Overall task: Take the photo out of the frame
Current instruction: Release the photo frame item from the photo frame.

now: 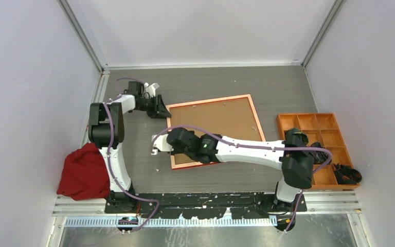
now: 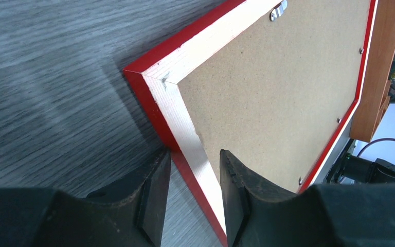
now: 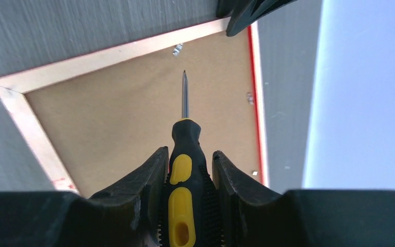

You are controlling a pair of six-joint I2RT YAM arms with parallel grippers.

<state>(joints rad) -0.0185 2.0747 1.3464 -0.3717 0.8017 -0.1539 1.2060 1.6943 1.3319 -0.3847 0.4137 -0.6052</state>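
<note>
The frame (image 1: 211, 100) is lying back-up on the table (image 1: 211, 82). Only the right wrist view is showing the right gripper (image 3: 189, 164) clamping a screwdriver (image 3: 184, 103). The left gripper (image 2: 195, 175) is straddling a corner rail; grip cannot be told.

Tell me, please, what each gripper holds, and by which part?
The right gripper holds the screwdriver by its yellow-and-black handle; the left gripper straddles a rail of the frame near its corner.

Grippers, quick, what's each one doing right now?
Left gripper: part open, straddling a rail of the thin red picture frame.
Right gripper: closed, holding the black-and-yellow screwdriver.
</note>
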